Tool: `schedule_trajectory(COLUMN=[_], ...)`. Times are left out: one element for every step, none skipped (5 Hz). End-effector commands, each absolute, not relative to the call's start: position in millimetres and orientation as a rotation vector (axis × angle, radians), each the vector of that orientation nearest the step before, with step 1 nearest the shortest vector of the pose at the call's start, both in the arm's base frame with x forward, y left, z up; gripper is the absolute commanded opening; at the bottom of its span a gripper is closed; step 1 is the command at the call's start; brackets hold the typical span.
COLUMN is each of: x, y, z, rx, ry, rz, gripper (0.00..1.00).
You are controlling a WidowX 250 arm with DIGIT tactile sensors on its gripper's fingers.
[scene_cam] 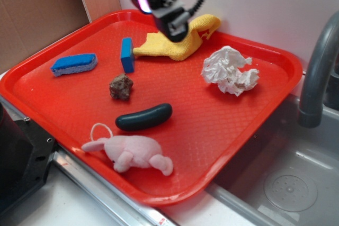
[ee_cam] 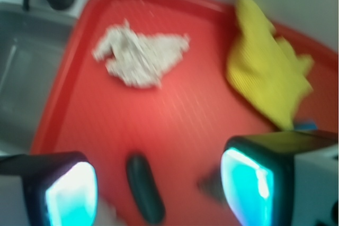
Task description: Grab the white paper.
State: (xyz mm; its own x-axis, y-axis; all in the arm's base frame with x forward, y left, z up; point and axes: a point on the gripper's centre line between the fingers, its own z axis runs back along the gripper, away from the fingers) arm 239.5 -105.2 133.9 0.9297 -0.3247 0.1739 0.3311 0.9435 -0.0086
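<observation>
The white paper [scene_cam: 230, 71] is a crumpled wad lying on the red tray [scene_cam: 222, 125], toward its back right corner. In the wrist view the white paper [ee_cam: 139, 56] sits at upper left, blurred. My gripper [scene_cam: 175, 25] hangs high over the middle of the tray, in front of the yellow cloth [scene_cam: 180, 41] and well left of the paper. Seen from the wrist, the gripper [ee_cam: 159, 189] is open, its two glowing cyan pads [ee_cam: 71, 194] wide apart with the dark oblong piece in view between them, on the tray floor far below.
On the tray also lie a pink plush bunny [scene_cam: 132, 152], a dark oblong piece [scene_cam: 144, 117], a brown lump [scene_cam: 121, 86], a blue block [scene_cam: 127, 54] and a blue sponge [scene_cam: 74, 64]. A sink [scene_cam: 286, 183] with a grey faucet [scene_cam: 318, 72] lies to the right.
</observation>
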Motion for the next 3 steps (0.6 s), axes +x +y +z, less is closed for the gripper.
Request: schedule_trajectory(x=[263, 260, 297], y=[-139, -144, -136], z=[100, 73, 82], rx=[0.002, -0.065, -0.08], ry=[-0.212, -0.2, -0.184], rz=[-0.555, -0.618, -0.618], gripper=[1.0, 1.0, 1.0])
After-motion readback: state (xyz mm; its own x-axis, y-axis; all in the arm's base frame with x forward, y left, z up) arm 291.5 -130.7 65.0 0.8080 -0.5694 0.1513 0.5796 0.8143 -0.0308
